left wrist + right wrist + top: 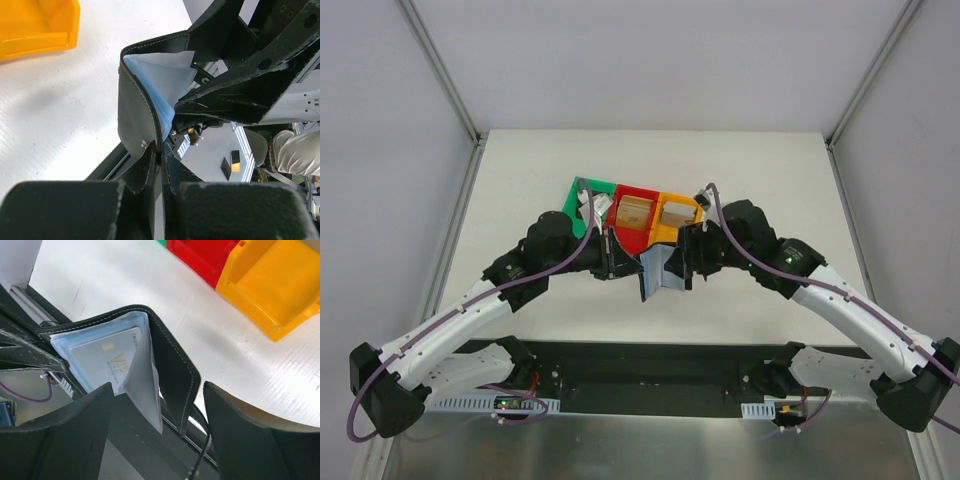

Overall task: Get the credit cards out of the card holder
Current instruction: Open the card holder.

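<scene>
The black card holder (pixel 658 272) hangs open between my two arms, above the table's near middle. My left gripper (pixel 161 150) is shut on the lower edge of one leather flap (pixel 135 115). Pale blue sleeves sit in the fold. In the right wrist view a card with gold "VIP" lettering (pixel 105 362) lies in the holder's pocket, and a pale sheet (pixel 142 375) sticks out beside it. My right gripper (pixel 157 387) is open, its fingers (pixel 235 430) standing on either side of the holder's other flap (pixel 175 365) and that sheet without touching them.
Green (pixel 588 195), red (pixel 638 189) and orange (pixel 678 197) bins stand in a row just behind the grippers; the red and orange ones hold brown blocks. The orange bin (pixel 270 285) is close on the right gripper's far side. The table's metal front rail lies below the holder.
</scene>
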